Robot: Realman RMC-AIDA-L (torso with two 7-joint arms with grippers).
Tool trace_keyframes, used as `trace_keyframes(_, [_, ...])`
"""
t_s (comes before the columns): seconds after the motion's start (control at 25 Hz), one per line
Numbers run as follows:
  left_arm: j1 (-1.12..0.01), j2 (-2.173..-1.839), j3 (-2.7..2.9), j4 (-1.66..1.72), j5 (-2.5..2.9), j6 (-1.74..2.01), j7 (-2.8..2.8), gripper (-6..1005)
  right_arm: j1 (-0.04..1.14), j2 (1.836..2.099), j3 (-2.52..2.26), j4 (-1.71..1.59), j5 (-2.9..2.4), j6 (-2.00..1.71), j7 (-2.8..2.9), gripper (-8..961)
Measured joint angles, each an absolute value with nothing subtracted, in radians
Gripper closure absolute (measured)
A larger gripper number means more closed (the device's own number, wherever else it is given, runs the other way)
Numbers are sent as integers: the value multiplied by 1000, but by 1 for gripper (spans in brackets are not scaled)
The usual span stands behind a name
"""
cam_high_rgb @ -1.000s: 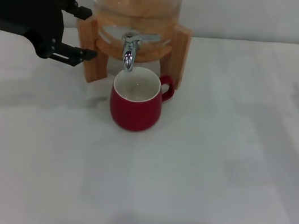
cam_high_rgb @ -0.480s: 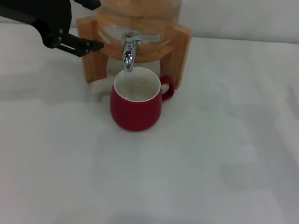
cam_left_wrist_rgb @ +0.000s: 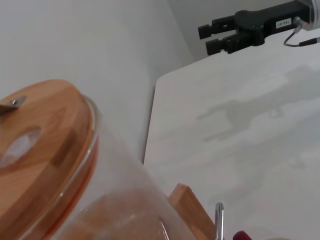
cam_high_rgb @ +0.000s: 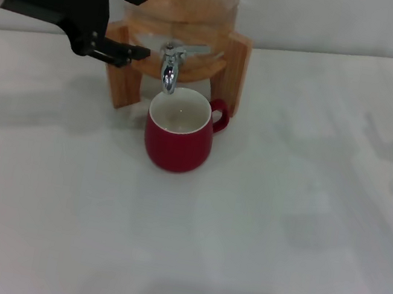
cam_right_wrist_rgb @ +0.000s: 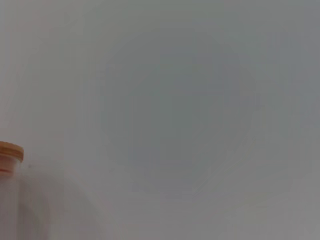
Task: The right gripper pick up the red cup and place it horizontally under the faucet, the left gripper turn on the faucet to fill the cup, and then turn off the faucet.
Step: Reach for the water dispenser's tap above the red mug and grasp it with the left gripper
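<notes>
The red cup (cam_high_rgb: 177, 139) sits upright on the white bench (cam_high_rgb: 256, 240), right under the faucet (cam_high_rgb: 170, 66), handle pointing back right toward the wooden frame (cam_high_rgb: 234, 70) of the dispenser. Just behind and to the left, the left claw (cam_high_rgb: 130, 23) hangs with its fingers spread apart, close beside the faucet lever but not touching it. Way off at the far right edge sits the right claw (cam_left_wrist_rgb: 216, 39), fingers wide open, holding nothing.

My head camera looks forward and down over the tabletop (cam_high_rgb: 259, 225). My left wrist camera sits close beside the dispenser (cam_left_wrist_rgb: 75, 190) — shared with the head view — while my right wrist camera faces the wall.
</notes>
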State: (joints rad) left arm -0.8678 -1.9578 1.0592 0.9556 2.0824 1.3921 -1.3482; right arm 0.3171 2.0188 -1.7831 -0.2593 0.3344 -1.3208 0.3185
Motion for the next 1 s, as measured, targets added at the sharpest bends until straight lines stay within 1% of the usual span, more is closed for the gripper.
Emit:
trace_keyframes(0.2, [-875,-1968,1067,952,2084,1391,-1342,229,320,2019,-1784,-260,331,-1321,319,125])
trace_keyframes(0.52, [-893,-1997,1072,912,2108,1385,-1302,229,316,2019,-1810,-264,333,-1321,319,125])
trace_keyframes(1.0, [-905,-2005,1070,894,2110,1355,-1255,229,313,2019,-1819,-270,328,-1326,319,124])
